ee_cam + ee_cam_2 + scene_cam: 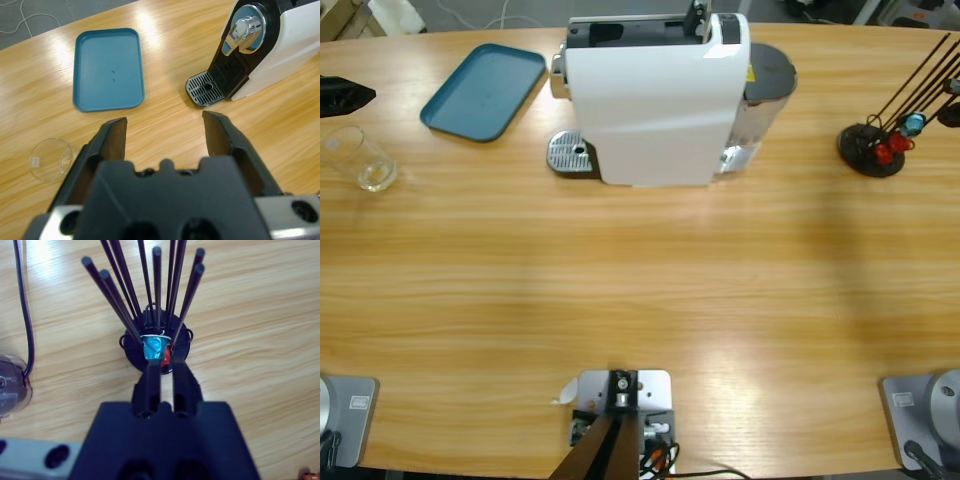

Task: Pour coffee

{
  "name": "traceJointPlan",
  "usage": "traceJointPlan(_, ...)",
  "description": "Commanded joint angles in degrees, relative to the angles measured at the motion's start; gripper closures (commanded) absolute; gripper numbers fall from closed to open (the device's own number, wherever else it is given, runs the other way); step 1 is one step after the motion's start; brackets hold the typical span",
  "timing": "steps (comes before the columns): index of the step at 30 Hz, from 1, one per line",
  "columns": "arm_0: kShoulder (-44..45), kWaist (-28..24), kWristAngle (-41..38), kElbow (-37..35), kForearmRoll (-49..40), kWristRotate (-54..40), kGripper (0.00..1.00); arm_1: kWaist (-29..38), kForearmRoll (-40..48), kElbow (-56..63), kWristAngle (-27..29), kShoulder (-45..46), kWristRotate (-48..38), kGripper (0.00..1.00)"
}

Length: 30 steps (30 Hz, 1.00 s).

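A small clear tumbler [362,160] stands at the table's far left, empty. In the left wrist view the tumbler [50,159] lies low on the left. My left gripper [165,127] hangs open and empty above bare wood; in the high view the left gripper [360,97] is a black shape at the left edge, behind the tumbler. The white coffee machine [655,95] has a metal drip tray [205,89] with nothing on it. My right gripper [166,367] is nearly shut and points at a capsule stand [155,347].
A teal tray [485,90] lies between the tumbler and the machine. The capsule stand [870,150], with long black rods, holds a blue capsule [154,347] and a red capsule [886,153] at the table's right end. A black cable [27,315] runs beside it.
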<state>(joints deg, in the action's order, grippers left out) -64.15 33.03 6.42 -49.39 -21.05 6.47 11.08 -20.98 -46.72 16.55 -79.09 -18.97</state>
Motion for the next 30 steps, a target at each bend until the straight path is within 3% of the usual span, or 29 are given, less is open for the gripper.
traceJointPlan(1,-1.5,-0.5,-0.7,1.8,0.8,-0.1,0.354,0.7,1.1,0.6,-1.1,-4.7,0.3,0.078)
traceJointPlan(10,-1.6,-0.5,-0.7,1.8,0.9,-0.1,0.354,0.8,2.7,0.7,-1.2,-7.3,0.3,0.057)
traceJointPlan(15,-1.6,-0.5,-0.7,1.9,0.9,-0.1,0.354,0.8,3.9,0.6,-1.6,-8.7,0.3,0.125)
traceJointPlan(19,-1.6,-0.5,-0.6,1.9,0.9,-0.1,0.354,0.8,4.4,0.5,-1.5,-9.6,0.3,0.245)
traceJointPlan(30,-1.6,-0.5,-0.6,1.9,0.9,-0.2,0.354,0.7,4.7,0.4,-1.6,-11.2,0.3,0.248)
